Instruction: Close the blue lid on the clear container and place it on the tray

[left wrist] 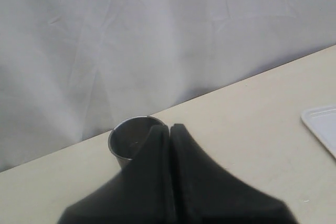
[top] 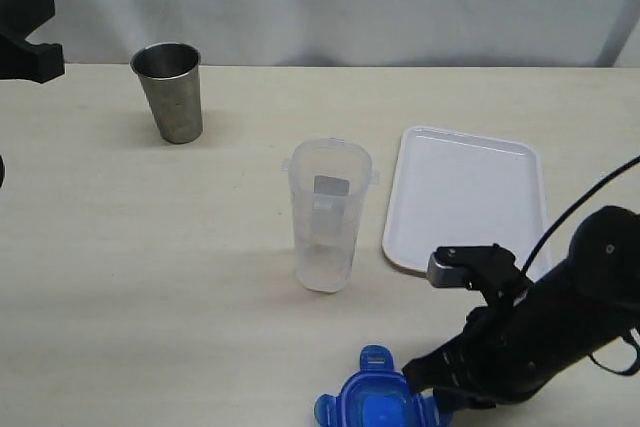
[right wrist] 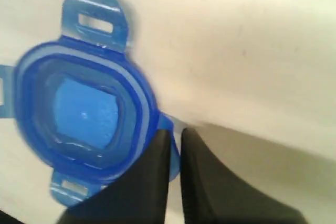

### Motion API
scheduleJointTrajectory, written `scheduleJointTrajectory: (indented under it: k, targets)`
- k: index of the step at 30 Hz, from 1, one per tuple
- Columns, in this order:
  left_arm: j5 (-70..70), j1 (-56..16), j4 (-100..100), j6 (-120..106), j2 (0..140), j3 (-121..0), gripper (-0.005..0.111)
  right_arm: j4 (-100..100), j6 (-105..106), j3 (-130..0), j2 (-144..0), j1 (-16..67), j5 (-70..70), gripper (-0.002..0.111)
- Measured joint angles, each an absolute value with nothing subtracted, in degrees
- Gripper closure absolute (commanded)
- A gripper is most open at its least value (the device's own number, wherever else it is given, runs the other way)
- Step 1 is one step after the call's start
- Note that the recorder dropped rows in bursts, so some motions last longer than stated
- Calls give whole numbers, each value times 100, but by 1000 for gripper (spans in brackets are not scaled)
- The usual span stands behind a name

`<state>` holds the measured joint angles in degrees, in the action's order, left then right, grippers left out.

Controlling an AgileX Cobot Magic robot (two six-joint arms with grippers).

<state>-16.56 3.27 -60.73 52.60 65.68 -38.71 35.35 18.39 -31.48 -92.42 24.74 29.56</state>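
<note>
The blue lid (right wrist: 86, 108) is bright blue, with a lighter blue centre and paler, see-through flaps. The clear container (top: 328, 217) is colourless and milky, with a small grey patch. The tray (top: 465, 197) is plain white, the steel cup (top: 170, 92) dull grey, and the table (top: 150, 247) pale cream, faintly streaked. The left pincer (left wrist: 169, 129) and right pincer (right wrist: 176, 140) are black.

Beige table (top: 150, 247), four things on it.
A steel cup (top: 168, 92) stands far left, clear container (top: 328, 217) upright mid-table, white tray (top: 465, 197) just right of it, blue lid (top: 375, 402) at the near edge.
</note>
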Motion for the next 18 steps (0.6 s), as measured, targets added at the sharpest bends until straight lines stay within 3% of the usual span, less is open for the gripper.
scheduleJointTrajectory:
  k: [18]
  targets:
    - [-1687, 327, -6073, 5260, 6568, -3871, 107, 672, -421, -3900, -8093, 2474, 3568, 104]
